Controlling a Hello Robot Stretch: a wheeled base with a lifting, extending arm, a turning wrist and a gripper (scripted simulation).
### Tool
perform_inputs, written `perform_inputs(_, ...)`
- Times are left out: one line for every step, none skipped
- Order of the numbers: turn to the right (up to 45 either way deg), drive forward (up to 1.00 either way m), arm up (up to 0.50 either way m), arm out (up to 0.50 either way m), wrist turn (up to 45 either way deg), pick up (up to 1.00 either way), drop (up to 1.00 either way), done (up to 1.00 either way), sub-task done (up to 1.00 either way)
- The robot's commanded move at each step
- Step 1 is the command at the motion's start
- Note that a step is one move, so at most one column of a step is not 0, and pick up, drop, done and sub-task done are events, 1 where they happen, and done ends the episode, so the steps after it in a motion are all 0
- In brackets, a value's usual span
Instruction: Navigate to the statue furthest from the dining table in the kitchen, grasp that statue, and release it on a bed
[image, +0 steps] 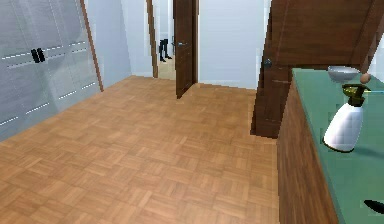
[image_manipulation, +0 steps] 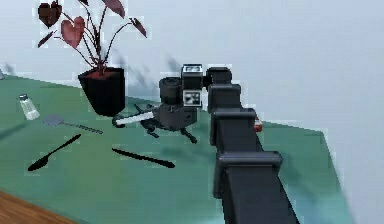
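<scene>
While the arm (image_manipulation: 240, 160) reaches out across the green tabletop (image_manipulation: 100, 178), the gripper (image_manipulation: 140, 122) sits at its far end, toward the tabletop's far edge and just beside a black pot (image_manipulation: 103, 92) with a red-leaved plant (image_manipulation: 80, 30). Honestly can't tell whether the fingers are apart or together. With cutlery lying right around there, I can't tell if it's holding anything either.

Also on that tabletop:
- a small shaker (image_manipulation: 24, 106) by the left edge
- a spatula-ish utensil (image_manipulation: 70, 124) next to the shaker
- a dark spoon (image_manipulation: 55, 152) nearer the front edge
- a dark knife (image_manipulation: 142, 157) just left of the arm

Forward view has a green top (image: 320, 105) along the right, with a white bottle (image: 348, 125) on it and a bowl (image: 343, 72) at its far end.

As for the statue, best I've got is a dark upright shape (image: 163, 48) on the floor past the open brown door (image: 185, 45), well apart from the green top. It's too small to say for sure.
</scene>
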Motion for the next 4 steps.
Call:
perform_inputs(0.0, 0.00, 0.00, 0.00, 36.0, 0.00, 0.00, 0.00, 0.00)
perform_inputs(0.0, 0.00, 0.00, 0.00, -45.0, 0.00, 0.00, 0.00, 0.00)
perform_inputs(0.0, 0.00, 0.00, 0.00, -45.0, 0.00, 0.00, 0.00, 0.00)
perform_inputs(0.0, 0.00, 0.00, 0.00, -36.0, 0.00, 0.00, 0.00, 0.00)
